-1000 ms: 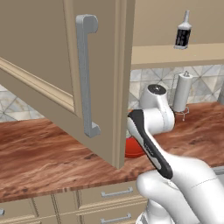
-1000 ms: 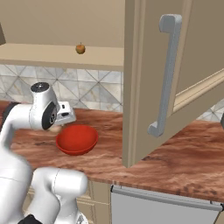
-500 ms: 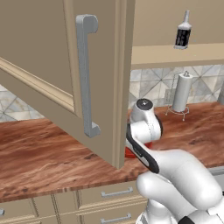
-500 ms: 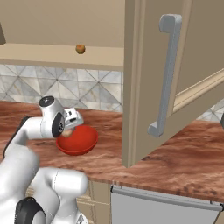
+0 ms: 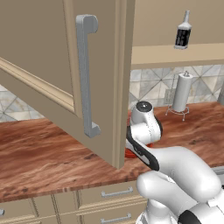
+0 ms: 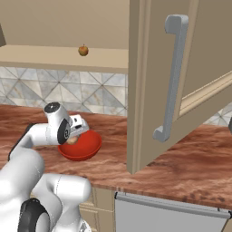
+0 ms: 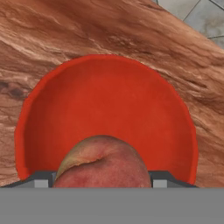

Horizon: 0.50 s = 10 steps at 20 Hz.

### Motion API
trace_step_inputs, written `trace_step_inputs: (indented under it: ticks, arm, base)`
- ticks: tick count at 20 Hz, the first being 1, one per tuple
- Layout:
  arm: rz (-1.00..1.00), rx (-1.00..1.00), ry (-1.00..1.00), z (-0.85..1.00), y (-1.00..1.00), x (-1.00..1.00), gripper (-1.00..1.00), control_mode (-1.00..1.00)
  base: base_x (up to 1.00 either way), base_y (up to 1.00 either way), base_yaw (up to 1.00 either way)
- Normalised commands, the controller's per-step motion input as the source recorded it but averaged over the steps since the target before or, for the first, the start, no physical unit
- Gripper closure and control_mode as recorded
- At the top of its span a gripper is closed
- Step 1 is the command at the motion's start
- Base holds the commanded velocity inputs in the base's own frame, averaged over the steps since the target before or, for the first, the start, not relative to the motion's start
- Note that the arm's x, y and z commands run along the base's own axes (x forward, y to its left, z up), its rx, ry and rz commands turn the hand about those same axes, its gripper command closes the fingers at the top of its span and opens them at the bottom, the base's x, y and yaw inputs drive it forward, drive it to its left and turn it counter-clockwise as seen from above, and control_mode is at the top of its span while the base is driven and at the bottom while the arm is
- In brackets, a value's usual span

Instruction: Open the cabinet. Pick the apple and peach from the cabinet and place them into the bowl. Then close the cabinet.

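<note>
One peach gripped by tool, above bowl.

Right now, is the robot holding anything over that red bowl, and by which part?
Yes: a peach, held between the jaws by its sides, above the red bowl.

The grey band cuts off the peach and tool.
</note>
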Motion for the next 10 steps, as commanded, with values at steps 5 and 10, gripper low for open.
trace_step_inputs:
  ticks: [5, 10]
  arm:
    - [0.0, 0.0, -0.02, -0.19, -0.13, 0.05, -1.0, -1.0]
    - [0.0, 0.0, -0.01, -0.04, 0.0, 0.03, -1.0, -1.0]
  base:
    - [0.0, 0.0, 0.0]
    - [0.0, 0.0, 0.0]
